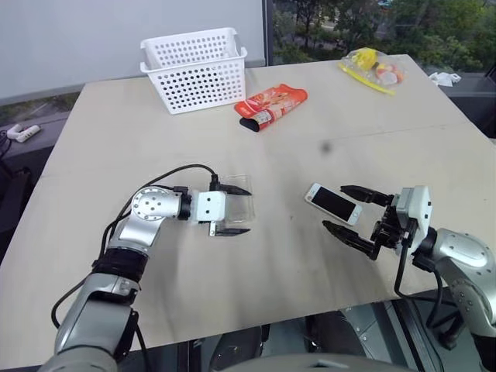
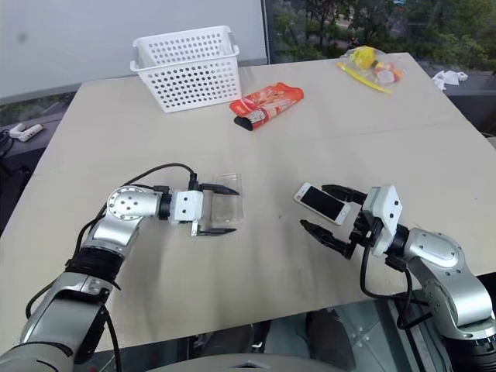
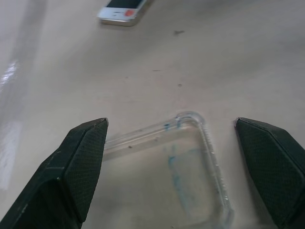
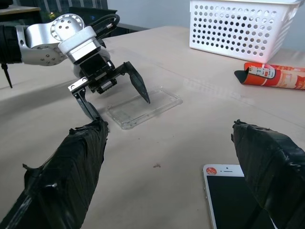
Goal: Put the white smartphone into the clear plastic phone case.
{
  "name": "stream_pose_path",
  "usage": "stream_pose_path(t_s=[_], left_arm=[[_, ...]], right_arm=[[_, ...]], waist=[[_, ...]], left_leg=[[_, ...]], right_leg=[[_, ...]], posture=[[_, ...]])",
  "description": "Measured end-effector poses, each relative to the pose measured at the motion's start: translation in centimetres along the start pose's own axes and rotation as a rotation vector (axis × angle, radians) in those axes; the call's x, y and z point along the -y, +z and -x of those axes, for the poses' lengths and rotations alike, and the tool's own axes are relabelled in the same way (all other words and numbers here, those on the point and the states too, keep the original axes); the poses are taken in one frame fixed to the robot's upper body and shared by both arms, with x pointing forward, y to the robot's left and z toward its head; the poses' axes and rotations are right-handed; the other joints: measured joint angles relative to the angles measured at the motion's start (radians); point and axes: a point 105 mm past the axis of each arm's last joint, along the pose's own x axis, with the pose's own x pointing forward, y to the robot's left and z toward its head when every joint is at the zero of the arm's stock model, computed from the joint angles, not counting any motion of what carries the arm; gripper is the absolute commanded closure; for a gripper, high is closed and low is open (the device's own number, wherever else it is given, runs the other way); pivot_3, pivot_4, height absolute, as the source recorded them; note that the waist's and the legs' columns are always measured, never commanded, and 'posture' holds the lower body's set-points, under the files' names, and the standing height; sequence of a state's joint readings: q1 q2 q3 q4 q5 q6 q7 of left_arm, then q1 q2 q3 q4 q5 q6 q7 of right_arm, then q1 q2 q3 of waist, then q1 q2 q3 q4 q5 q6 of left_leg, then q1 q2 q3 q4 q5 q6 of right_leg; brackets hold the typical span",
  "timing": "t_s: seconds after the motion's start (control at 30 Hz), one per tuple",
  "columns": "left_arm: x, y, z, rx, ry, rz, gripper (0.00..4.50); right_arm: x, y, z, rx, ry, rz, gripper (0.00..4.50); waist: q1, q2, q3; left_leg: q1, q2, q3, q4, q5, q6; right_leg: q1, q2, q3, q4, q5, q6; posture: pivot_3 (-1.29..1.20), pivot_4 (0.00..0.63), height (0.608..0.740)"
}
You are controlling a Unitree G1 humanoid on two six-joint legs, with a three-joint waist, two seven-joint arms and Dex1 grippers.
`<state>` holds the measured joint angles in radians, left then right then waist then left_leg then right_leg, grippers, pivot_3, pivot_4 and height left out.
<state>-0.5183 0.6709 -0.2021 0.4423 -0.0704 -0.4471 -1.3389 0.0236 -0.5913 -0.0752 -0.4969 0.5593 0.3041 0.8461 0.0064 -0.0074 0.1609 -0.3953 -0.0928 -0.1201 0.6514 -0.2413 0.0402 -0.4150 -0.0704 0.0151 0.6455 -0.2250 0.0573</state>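
The white smartphone lies flat on the table, black screen up, right of centre. My right gripper is open, its two fingers on either side of the phone's near end, apart from it. The clear plastic phone case lies flat left of centre, faint in outline, and shows closer in the left wrist view. My left gripper is open and points right, with one finger over the case and the other beside its near edge, just above it. In the right wrist view the case sits under the left gripper.
A white perforated basket stands at the back of the table. An orange-red packet lies near it. A clear bag with yellow items sits at the far right corner. The table's front edge runs under both arms.
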Motion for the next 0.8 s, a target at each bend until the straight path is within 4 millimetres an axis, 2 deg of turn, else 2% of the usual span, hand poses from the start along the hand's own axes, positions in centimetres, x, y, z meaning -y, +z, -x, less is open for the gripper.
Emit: stream_pose_path(t_s=[0.1,0.13,0.23,0.3,0.43,0.63,0.7,0.8], left_arm=[[0.2,-0.2,0.6,-0.036,-0.062,0.017,0.06],[0.2,-0.3,0.7,-0.052,-0.085,0.034,0.60],[0.4,-0.4,0.4,-0.075,-0.141,0.080,1.66],[0.5,-0.3,-0.1,-0.089,-0.167,0.113,2.57],[0.0,-0.4,-1.0,-0.091,-0.133,0.214,4.43],[0.0,-0.1,-1.5,-0.080,-0.062,0.388,4.43],[0.0,0.4,-2.1,-0.060,-0.006,0.494,4.43],[-0.4,2.1,-4.4,-0.011,0.107,0.725,4.43]], right_arm=[[0.0,0.0,0.0,0.000,0.000,0.000,0.00],[0.0,0.0,0.0,0.000,-0.001,0.000,0.00],[0.0,0.0,0.0,0.000,-0.001,0.001,0.00],[0.0,0.0,0.0,0.000,-0.002,0.001,0.00],[0.0,0.0,-0.1,0.000,-0.001,0.004,0.00],[-0.1,0.0,0.0,-0.002,0.000,0.004,0.00],[-0.2,-0.2,0.1,-0.008,-0.001,-0.003,0.00],[-0.3,-0.4,0.3,-0.023,0.009,0.001,0.00]], waist=[[-0.005,0.000,0.000],[-0.006,0.000,0.000],[-0.011,0.000,0.000],[-0.006,0.001,-0.001],[0.011,0.003,-0.002],[0.008,0.004,-0.003],[0.011,0.003,-0.002],[0.014,0.002,-0.002]], left_leg=[[0.000,0.000,0.000,0.000,0.000,0.000],[0.000,0.000,0.000,0.000,0.000,0.000],[0.002,0.000,0.001,0.000,0.000,0.000],[0.003,0.000,0.000,0.000,0.000,0.000],[0.005,-0.001,0.000,0.002,0.000,0.001],[0.007,-0.001,0.001,0.002,0.000,0.001],[0.006,-0.001,0.000,0.002,0.000,0.001],[0.003,-0.002,-0.001,0.003,0.000,0.001]], right_leg=[[0.000,0.000,0.000,0.000,0.000,0.000],[0.000,0.000,-0.001,0.000,0.000,0.000],[0.002,0.000,-0.002,0.000,0.000,0.000],[0.003,0.000,-0.002,0.000,0.000,0.000],[0.005,0.001,-0.003,0.002,0.000,0.001],[0.007,0.000,-0.002,0.002,0.000,0.001],[0.007,0.000,-0.002,0.002,0.000,0.001],[0.006,0.000,-0.002,0.001,0.000,0.001]], posture=[[0.00,0.150,0.740],[0.00,0.150,0.740],[0.00,0.150,0.740],[0.00,0.150,0.740],[0.00,0.150,0.740],[0.00,0.150,0.740],[0.00,0.150,0.740],[0.00,0.150,0.740]])
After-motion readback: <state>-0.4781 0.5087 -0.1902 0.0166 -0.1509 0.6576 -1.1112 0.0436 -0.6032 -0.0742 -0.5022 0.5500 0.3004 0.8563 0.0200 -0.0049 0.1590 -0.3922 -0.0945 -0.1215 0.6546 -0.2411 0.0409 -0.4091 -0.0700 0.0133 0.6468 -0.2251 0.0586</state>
